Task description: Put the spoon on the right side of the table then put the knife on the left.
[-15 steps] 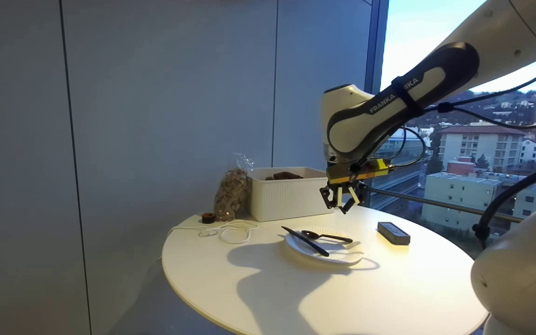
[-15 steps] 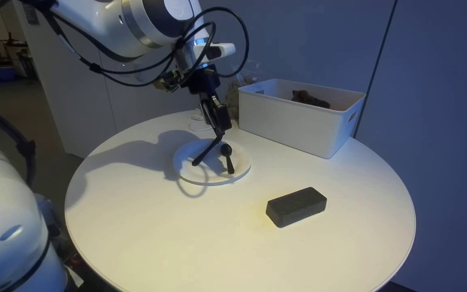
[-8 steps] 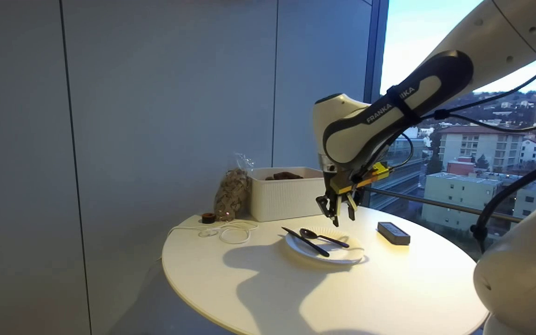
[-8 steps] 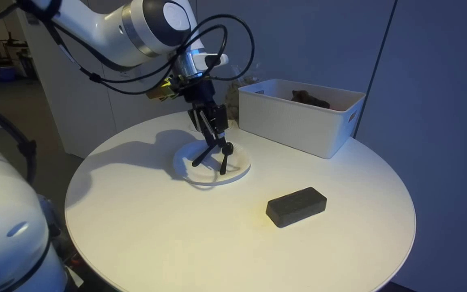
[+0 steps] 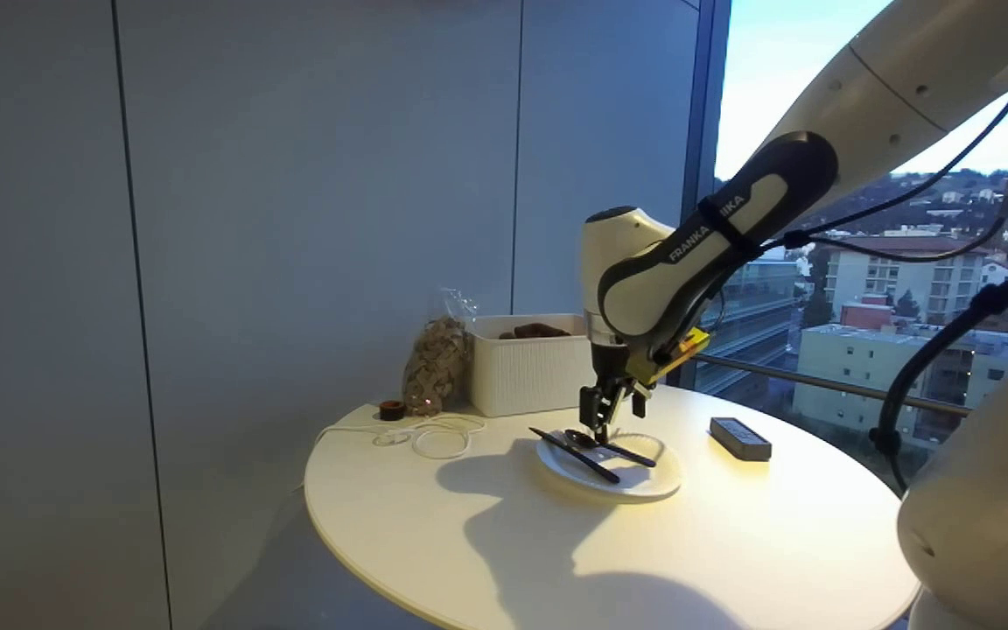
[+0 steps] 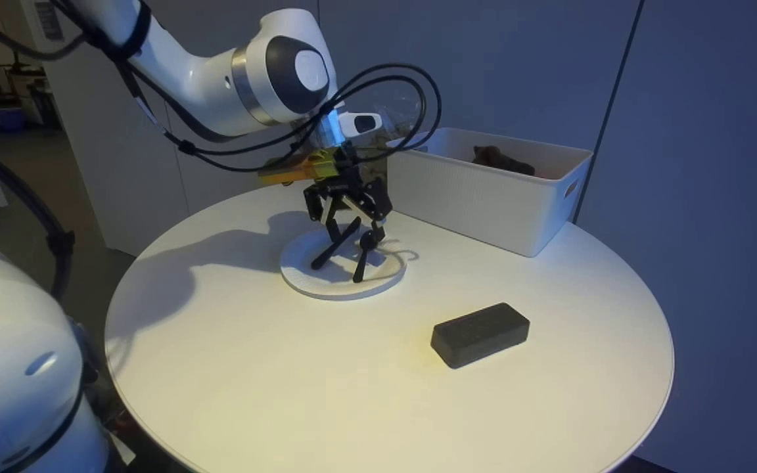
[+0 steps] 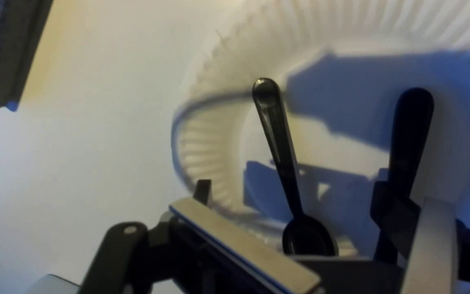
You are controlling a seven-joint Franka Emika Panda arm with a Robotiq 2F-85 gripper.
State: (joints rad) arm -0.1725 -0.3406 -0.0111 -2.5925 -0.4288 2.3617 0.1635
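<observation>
Spoon (image 7: 287, 169), black, lying within the fluted rim of a white plate (image 6: 303, 279); in an exterior view its bowl points to the far side of the plate and its handle to the near side. On the same plate lies the knife (image 7: 405, 163), likewise black; the two are well apart at their handle ends and converge toward bowl and blade, the tip of the blade reaching over the rim. The plate rests on a round table (image 6: 352, 394), set in from the curved edge. On its near side, in an exterior view, a broad stretch of smooth white top runs to the edge, with a dark rectangular block (image 6: 480, 335) standing well apart from the plate. On the far side the room is narrower: a ribbed white bin (image 6: 470, 203) stands near the plate, and a clear bag (image 5: 437, 366) of brown pieces stands beside the bin. The jaws, released, point down over the plate with their fingers (image 7: 396, 216) spread well apart. In the wrist view the spoon lies between them, while one finger overlaps the knife and the other the plate's rim; whether either fingertip touches what lies beneath it cannot be determined.
</observation>
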